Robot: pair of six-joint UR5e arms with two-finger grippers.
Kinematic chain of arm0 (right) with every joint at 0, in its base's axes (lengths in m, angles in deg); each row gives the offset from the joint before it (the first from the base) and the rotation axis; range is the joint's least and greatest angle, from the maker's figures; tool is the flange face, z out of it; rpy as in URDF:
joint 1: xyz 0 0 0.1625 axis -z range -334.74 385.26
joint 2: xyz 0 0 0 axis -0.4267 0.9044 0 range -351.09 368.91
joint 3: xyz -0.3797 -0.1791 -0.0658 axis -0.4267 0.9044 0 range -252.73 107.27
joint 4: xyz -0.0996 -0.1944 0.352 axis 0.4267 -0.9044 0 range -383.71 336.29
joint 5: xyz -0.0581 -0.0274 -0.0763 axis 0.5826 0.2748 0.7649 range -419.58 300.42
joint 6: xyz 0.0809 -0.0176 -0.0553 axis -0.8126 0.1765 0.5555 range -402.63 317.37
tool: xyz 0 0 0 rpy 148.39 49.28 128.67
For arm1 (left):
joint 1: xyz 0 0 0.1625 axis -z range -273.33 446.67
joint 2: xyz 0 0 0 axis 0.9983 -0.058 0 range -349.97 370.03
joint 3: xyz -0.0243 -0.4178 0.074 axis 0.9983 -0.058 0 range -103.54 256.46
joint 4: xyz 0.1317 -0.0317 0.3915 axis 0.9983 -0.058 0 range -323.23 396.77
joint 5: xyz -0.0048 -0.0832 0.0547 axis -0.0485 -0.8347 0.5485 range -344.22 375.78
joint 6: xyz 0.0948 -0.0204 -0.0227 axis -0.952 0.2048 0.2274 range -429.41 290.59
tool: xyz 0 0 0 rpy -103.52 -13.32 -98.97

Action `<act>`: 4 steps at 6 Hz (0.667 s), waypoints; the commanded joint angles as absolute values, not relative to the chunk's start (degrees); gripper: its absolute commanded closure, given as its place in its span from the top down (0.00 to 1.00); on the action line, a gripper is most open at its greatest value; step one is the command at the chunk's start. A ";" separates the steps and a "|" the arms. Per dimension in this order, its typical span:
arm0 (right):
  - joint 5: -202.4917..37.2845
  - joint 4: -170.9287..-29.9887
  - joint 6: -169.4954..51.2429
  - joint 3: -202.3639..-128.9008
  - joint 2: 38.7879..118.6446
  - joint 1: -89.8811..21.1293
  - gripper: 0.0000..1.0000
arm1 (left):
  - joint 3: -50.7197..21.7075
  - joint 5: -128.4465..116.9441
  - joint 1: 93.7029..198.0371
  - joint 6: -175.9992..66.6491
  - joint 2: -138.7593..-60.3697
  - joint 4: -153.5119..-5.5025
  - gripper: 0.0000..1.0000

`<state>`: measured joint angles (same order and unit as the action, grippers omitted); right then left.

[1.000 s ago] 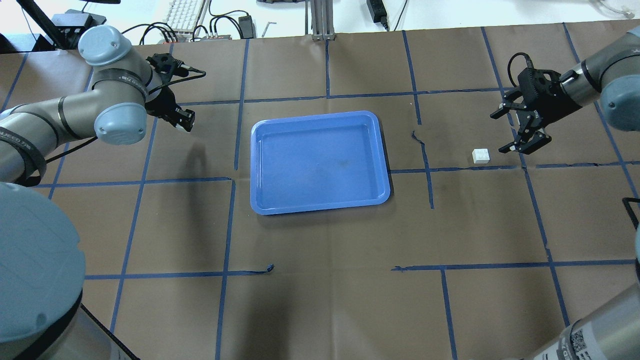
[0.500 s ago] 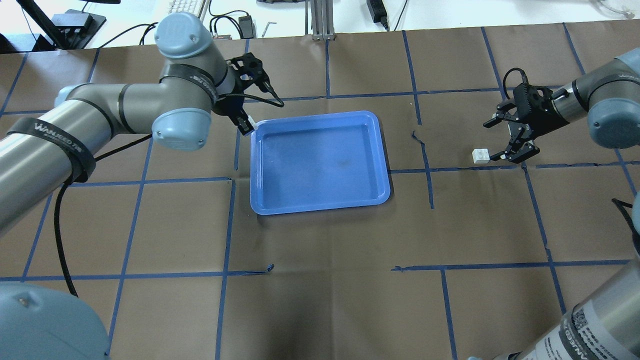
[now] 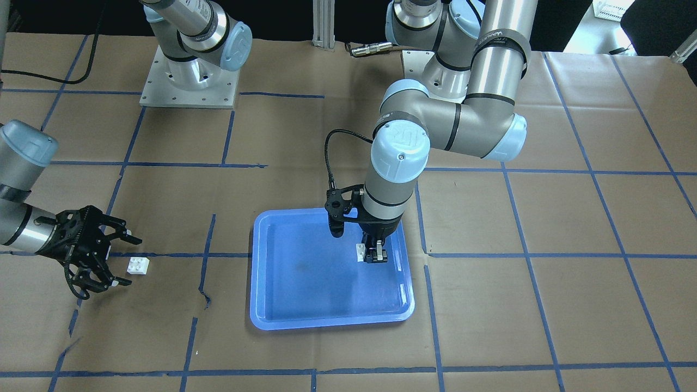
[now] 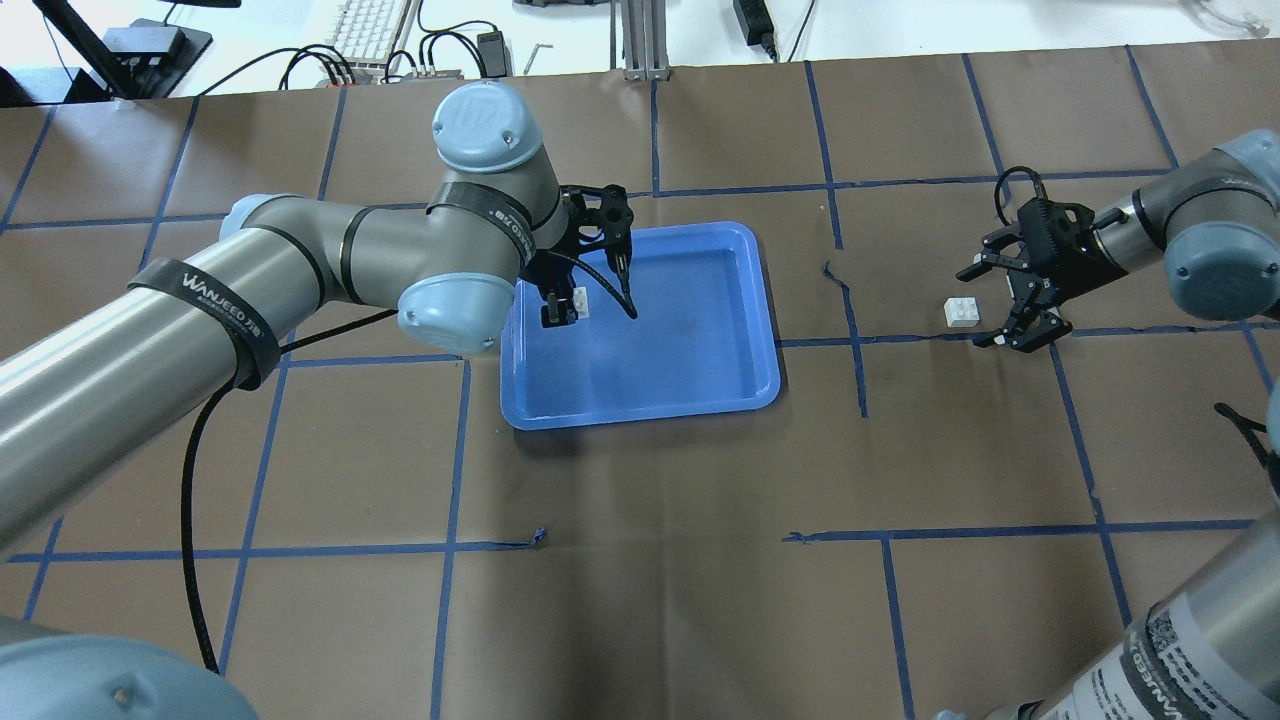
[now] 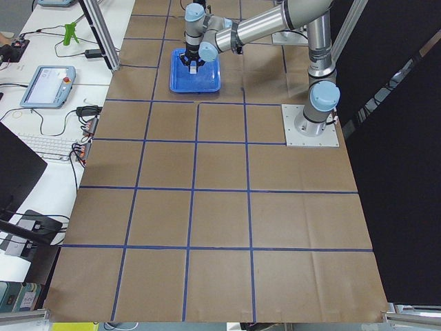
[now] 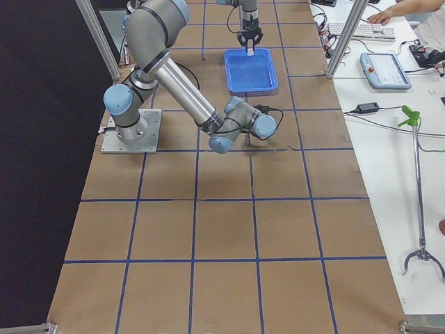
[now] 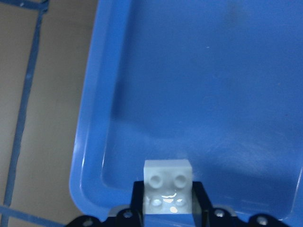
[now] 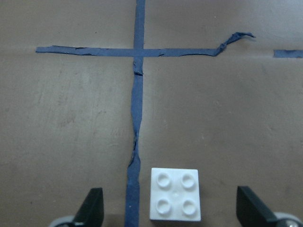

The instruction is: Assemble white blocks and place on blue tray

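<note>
Only writing I can actually read: the black strap (image 4: 213, 297) round the left arm (image 4: 90, 350) says WANJEED in white, and the grey-blue cap (image 4: 482, 118) on that arm's wrist joint has a UR logo. The right arm (image 4: 1215, 235) carries a label (image 4: 1160, 640) with a QR-type code, but the print's too small to make out.

The left gripper (image 7: 168, 208) is over the tray (image 4: 640, 419), fingers pinched narrow on the held block (image 7: 168, 177), studs facing the wrist camera. That block is close to the tray's rim on the left arm's side, so tight on that edge, while the blue floor runs wide open toward the tray's other side. The block is held clear of the floor.

The loose block (image 8: 175, 194) sits studs-up on the brown paper (image 4: 650, 600), well off the tray's right-arm side and just beside a strip of blue tape (image 8: 135, 142). The right gripper (image 3: 129, 262) has its fingers spread wide, one on each side of that block, not touching it, with paper showing in both gaps. Between the tray and that block there's open paper crossed by tape lines, one with a torn, curled end.
</note>
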<state>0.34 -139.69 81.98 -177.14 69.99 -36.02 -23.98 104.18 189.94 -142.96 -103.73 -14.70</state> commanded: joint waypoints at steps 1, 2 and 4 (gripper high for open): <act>0.36 -139.81 81.92 -177.14 69.99 -35.83 0.85 | -25.23 104.28 192.21 -143.24 -105.97 -14.03 0.09; 0.36 -139.82 81.74 -177.05 69.99 -35.74 0.67 | -25.05 104.29 192.67 -142.89 -108.42 -11.77 0.16; 0.27 -139.90 81.83 -176.96 70.08 -35.48 0.42 | -24.44 103.94 192.76 -142.71 -109.59 -10.78 0.64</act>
<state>0.33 -139.88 81.82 -177.03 70.03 -35.54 -24.58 104.10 192.68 -142.74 -109.06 -11.24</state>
